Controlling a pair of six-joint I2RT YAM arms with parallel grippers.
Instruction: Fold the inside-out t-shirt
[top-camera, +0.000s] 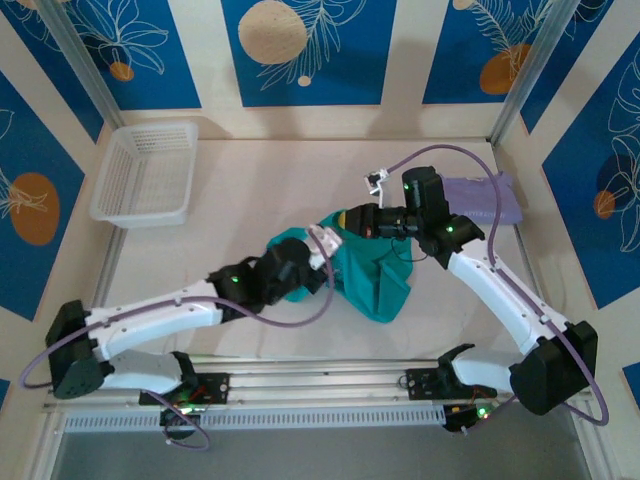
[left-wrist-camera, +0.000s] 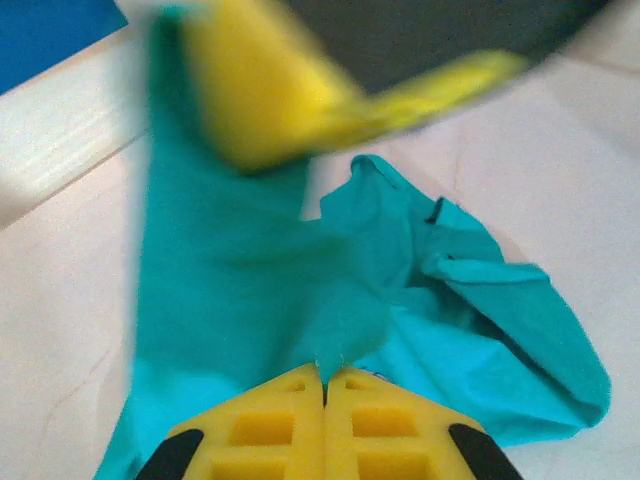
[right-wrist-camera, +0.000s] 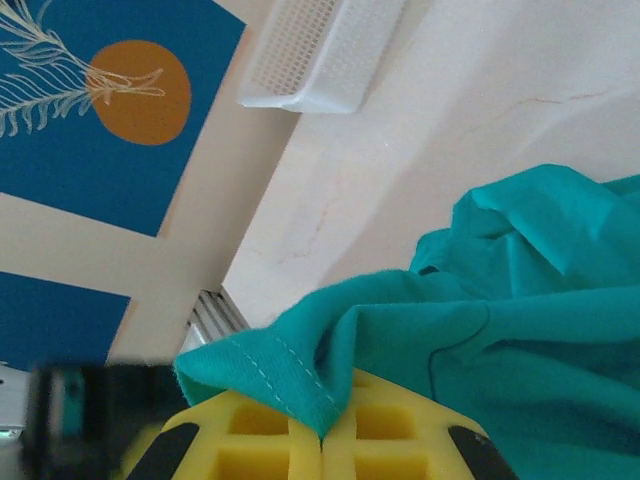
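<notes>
The inside-out t-shirt (top-camera: 378, 278) lies bunched at the table's middle, teal, with part of it lifted between my two grippers. My left gripper (top-camera: 322, 248) is shut on a pinch of the teal cloth (left-wrist-camera: 250, 290), which rises from its closed yellow fingertips (left-wrist-camera: 270, 425). My right gripper (top-camera: 348, 220) points left just above it and is shut on a stitched hem (right-wrist-camera: 285, 375) of the shirt (right-wrist-camera: 520, 330). In the left wrist view the right gripper's yellow finger (left-wrist-camera: 260, 90) looms blurred close overhead. The shirt's print is hidden in the folds.
A white mesh basket (top-camera: 145, 175) (right-wrist-camera: 320, 50) stands at the back left. A folded pale lavender shirt (top-camera: 490, 200) lies at the back right, behind the right arm. Bare table (top-camera: 250, 190) stretches between them.
</notes>
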